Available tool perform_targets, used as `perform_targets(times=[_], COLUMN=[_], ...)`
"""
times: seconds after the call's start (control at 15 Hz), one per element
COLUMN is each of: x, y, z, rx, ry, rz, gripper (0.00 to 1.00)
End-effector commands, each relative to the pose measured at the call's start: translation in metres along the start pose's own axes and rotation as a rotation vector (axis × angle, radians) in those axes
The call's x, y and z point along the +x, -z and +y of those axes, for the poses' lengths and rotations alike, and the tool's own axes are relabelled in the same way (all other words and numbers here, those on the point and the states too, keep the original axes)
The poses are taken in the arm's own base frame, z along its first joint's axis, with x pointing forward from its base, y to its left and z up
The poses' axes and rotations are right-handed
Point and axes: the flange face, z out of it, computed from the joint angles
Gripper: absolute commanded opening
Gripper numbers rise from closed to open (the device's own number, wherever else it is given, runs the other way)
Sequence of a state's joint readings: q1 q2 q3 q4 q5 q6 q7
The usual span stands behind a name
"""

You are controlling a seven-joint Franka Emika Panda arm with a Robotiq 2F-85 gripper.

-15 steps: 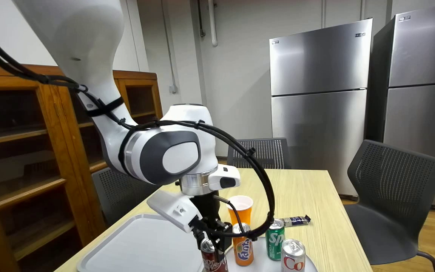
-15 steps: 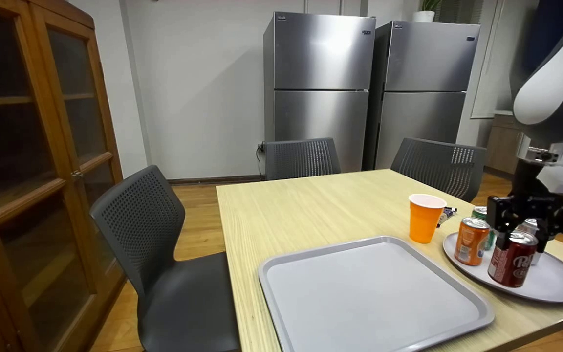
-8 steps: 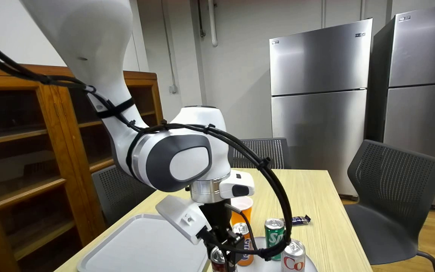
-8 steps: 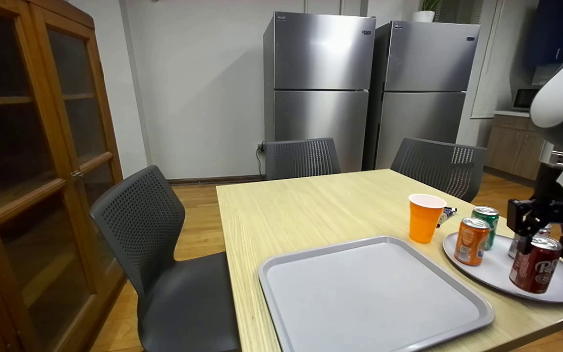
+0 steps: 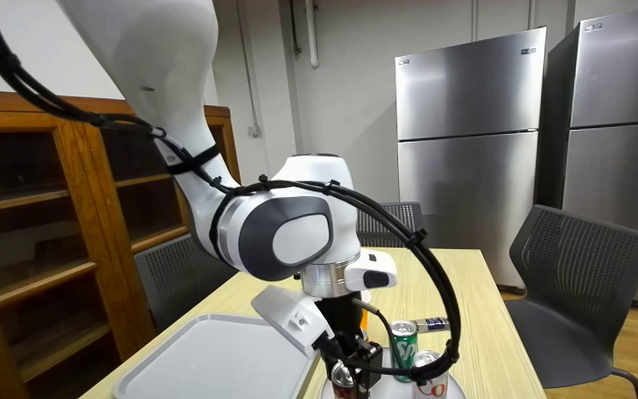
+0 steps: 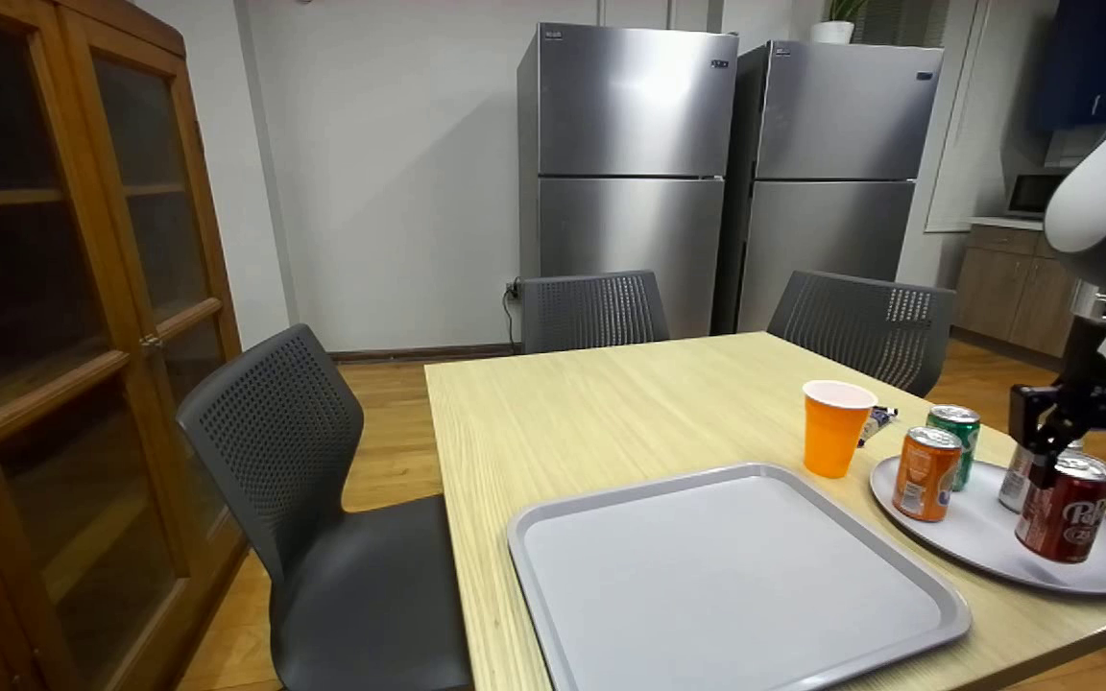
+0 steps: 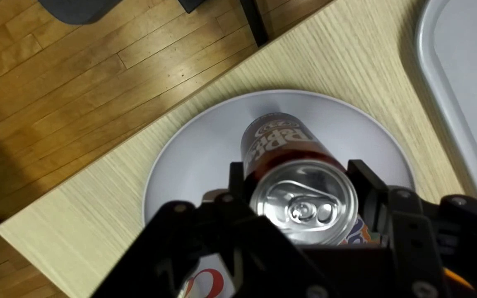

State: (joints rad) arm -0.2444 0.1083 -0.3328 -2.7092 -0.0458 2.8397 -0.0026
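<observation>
1. Gripper (image 6: 1083, 477): one, black, two-fingered, on the single arm, so you have no nearer arm to choose. State: clamped on the Dr Pepper can, its fingers (image 7: 236, 180) on opposite sides near the top.
2. Dr Pepper can (image 6: 1067, 513): one, dark red, between your fingers and over the round grey plate (image 6: 975, 542). The base appears just above the plate; you cannot be sure of the gap.
3. Governing relation: the can lies straight below your gripper's palm, its long axis running along the line of reach and the finger gap spanning its width. That line is likely what your coming move turns on.
4. Pointing: lid (image 7: 304, 203) up toward your wrist, base down, long axis near vertical. It leans slightly in an exterior view, perhaps from the lens. In the wrist view its lettering (image 7: 280, 138) faces the table's (image 7: 77, 240) edge.
5. Plate neighbours, upright: orange Fanta can (image 6: 925, 475), beside your load; green Sprite can (image 5: 405, 346); silver can with red letters (image 5: 430, 385), near your gripper.
6. Grey tray (image 6: 735, 576): one, beside the plate; on your right in the wrist view.
</observation>
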Motion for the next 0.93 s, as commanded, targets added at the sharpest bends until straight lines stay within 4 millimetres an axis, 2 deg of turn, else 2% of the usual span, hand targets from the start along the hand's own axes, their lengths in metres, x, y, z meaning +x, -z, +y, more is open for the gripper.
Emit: perform_targets(times=[0.0,0.87], x=[0.017,0.043], y=[0.0,-0.015], z=[0.005,0.004], rx=[-0.012,-0.028], ry=[-0.011,-0.028], rz=[0.002,0.001], gripper=[0.38,0.38])
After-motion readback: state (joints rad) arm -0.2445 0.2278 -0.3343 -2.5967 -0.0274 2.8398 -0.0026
